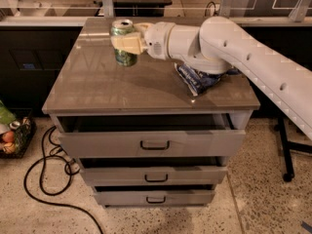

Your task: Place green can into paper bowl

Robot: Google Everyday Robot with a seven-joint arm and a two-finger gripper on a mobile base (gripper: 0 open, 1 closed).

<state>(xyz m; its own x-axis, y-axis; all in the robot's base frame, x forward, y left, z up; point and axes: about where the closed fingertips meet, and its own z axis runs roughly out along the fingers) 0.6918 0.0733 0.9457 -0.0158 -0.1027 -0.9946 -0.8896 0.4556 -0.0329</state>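
green can (125,58): upright, slim, green with pale swirls, silver top with pull tab | place: far-left part of worktop (97,89) | gripper (125,43): same far-left part, cream fingers (131,44) clamped around green can's middle

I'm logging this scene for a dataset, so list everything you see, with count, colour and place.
green can: one, green with a silver top, held over the back left of the cabinet top.
snack bag: one, blue and white, on the right of the cabinet top, partly under the arm.
drawer cabinet: one, grey, three drawers, centre; top drawer slightly open.
cable: one, black, on the floor at left.
basket: one, dark, on the floor at far left, holding mixed items.
arm: one, white, reaching in from the right.
hand: one, beige fingers, shut on the green can.
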